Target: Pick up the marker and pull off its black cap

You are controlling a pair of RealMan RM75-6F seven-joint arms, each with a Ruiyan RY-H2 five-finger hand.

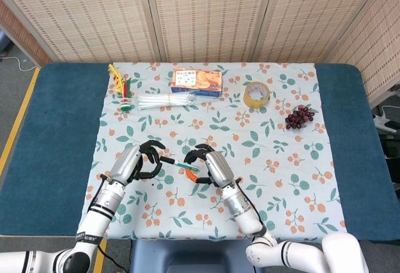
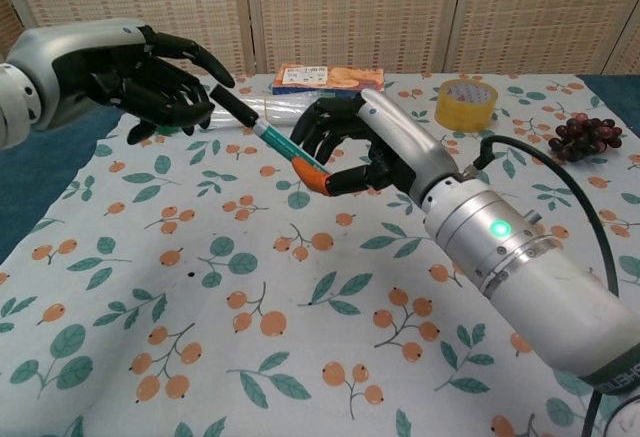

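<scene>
My right hand holds the marker above the tablecloth, gripping its teal body near the rear end. The marker slants up and to the left. Its black cap reaches the fingertips of my left hand. That hand's fingers are spread around the cap's tip, and no firm grip on it shows. The marker's body bridges the gap between the two hands in the head view.
At the back of the table lie an orange biscuit box, a bundle of white sticks, a yellow tape roll and dark grapes. A colourful small toy sits at the far left. The floral cloth covers the table.
</scene>
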